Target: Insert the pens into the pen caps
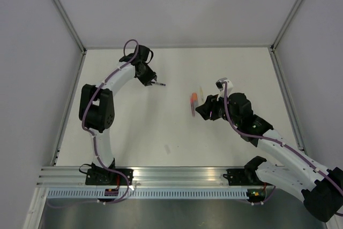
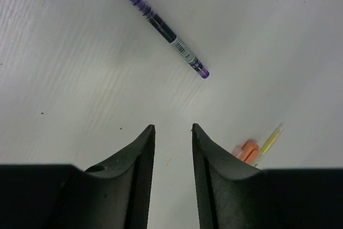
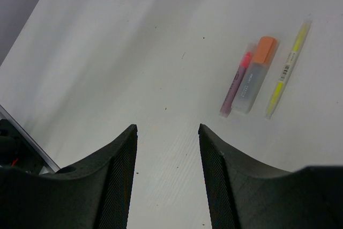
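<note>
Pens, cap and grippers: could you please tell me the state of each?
Purple pen: lying flat, uncapped, alone.
Pink pen: lying flat beside the cap.
Yellow pen: lying flat, apart from the cap.
Cap: lying flat between pink and yellow pens.
Left gripper: open, empty.
Right gripper: open, empty.

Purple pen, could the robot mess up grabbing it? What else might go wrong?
The purple pen lies flat and thin ahead of the open left gripper, so a grab might roll it away. The pink pen lies right against the orange cap, with the yellow pen close by, so the right gripper may knock neighbours.
</note>
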Controlling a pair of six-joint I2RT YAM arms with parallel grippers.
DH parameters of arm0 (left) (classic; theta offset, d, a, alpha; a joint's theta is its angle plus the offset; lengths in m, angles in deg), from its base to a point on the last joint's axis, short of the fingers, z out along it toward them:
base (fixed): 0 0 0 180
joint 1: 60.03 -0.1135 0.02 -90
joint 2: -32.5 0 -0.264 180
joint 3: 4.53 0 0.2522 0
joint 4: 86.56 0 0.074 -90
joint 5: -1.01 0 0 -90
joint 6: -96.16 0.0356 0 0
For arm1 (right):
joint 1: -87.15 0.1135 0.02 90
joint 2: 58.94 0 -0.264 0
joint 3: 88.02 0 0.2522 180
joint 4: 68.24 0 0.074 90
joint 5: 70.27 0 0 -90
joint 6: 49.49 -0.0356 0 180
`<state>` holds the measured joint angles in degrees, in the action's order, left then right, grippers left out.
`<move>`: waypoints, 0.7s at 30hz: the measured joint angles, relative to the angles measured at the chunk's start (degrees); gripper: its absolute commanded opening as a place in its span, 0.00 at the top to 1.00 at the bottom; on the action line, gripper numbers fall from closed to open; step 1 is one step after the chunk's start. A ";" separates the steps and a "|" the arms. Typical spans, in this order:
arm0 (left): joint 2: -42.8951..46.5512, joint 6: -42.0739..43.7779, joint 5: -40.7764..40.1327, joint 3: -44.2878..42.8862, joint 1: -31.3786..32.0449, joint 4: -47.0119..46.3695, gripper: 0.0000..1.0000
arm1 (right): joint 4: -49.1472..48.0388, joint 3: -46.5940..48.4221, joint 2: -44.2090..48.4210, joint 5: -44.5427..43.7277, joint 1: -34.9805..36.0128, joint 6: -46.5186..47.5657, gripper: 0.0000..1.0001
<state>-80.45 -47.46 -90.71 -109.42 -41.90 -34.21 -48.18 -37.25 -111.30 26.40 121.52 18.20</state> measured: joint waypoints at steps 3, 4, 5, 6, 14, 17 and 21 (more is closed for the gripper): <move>-2.67 -3.89 -0.52 -4.35 0.46 2.56 0.60 | -0.04 -0.02 0.00 0.11 0.00 0.00 0.45; -3.65 -5.35 -0.96 -5.99 0.55 3.56 0.59 | -0.07 -0.02 0.00 0.11 0.00 0.00 0.45; -4.61 -6.67 -1.27 -7.58 0.59 4.37 0.58 | -0.09 -0.02 0.00 0.11 0.00 0.00 0.45; -5.44 -7.74 -1.46 -8.76 0.63 4.85 0.57 | -0.09 -0.02 0.00 0.13 0.00 0.02 0.45; -12.00 -14.88 -5.09 -16.92 1.81 8.57 0.56 | -0.33 -0.15 0.02 0.15 0.00 0.02 0.45; -14.73 -17.29 -5.51 -18.99 2.29 9.38 0.56 | -0.31 -0.17 0.07 0.13 0.00 0.04 0.45; -18.84 -19.34 -5.53 -21.81 2.69 10.29 0.56 | -0.31 -0.24 0.17 0.09 0.00 0.07 0.45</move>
<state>-99.29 -66.81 -96.24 -131.24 -39.21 -23.92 -48.48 -37.49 -111.12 26.49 121.52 18.27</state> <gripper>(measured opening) 0.438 0.550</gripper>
